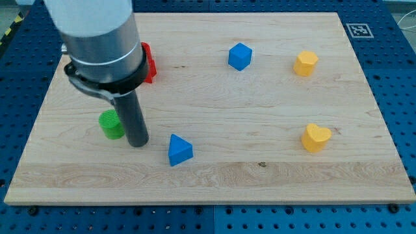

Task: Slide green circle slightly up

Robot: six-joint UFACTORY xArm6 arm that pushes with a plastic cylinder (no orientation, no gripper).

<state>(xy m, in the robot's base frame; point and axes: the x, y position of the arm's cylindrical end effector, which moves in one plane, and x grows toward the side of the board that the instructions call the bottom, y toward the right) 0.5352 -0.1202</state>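
My tip point(138, 143), a plain dark rod end with no pincer to open or clench, touches the wooden board point(260, 175) just beside the green circle point(111, 124), on its right, near the board's left edge. A blue triangular block point(179, 150) lies right of the tip.

Colours here: green circle point(111, 124), red block point(149, 63) half hidden behind the grey arm point(97, 32), a blue triangle point(179, 150) plus a blue cube-ish block point(239, 56), two yellow blocks, one hexagon-like point(305, 64), one heart-shaped point(316, 138). My tip point(138, 143) is dark grey. Board point(260, 104) is pale wood grain, sitting on a blue perforated table point(406, 78).
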